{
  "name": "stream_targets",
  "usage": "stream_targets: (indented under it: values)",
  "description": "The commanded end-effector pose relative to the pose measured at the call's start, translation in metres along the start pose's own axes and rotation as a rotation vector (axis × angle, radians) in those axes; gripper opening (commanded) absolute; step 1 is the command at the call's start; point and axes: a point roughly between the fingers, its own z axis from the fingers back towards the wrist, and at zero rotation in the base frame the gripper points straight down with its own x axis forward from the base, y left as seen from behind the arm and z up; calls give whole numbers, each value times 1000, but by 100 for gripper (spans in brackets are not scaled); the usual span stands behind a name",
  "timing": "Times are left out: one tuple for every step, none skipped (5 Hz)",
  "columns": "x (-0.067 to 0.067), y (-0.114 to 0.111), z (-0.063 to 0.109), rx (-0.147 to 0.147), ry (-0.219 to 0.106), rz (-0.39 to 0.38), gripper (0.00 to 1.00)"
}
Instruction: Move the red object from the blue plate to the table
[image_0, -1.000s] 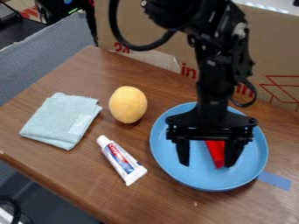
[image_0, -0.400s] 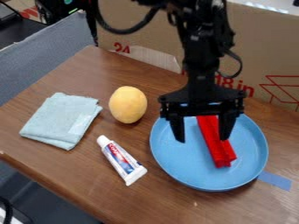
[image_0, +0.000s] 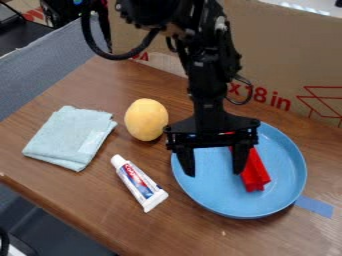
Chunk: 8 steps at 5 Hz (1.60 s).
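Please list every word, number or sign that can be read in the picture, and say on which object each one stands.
"x18 in": red print on the cardboard box behind the table; the rest is partly hidden by the robot arm.
Red and blue print on the white toothpaste tube: too small and blurred to read.
Some more red print, partly hidden, shows on the box left of the robot arm.

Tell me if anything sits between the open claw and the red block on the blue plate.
Nothing visible does. The open claw hangs over the round light-blue plastic plate, just left of the long red plastic block, with only bare plate between.

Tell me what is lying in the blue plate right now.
Only the red object lies in the blue plate, toward its right side. The open gripper covers part of the plate floor.
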Motion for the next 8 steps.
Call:
stream_targets:
  values:
    - [6,-17,6,-36,-44,-18,100]
    - [-12,-15,9,-39,-33,-32,100]
    - [-9,-15,15,-25,-63,-45,100]
    - [-4,-19,13,-23,-65,-54,100]
    - [-8,-33,11,-31,-73,-72,100]
    - [-8,-42,-1,-44,-79,-98,100]
    - [-14,-49,-9,-49,-90,-123,100]
    - [-16,-56,-16,-50,-78,-137,100]
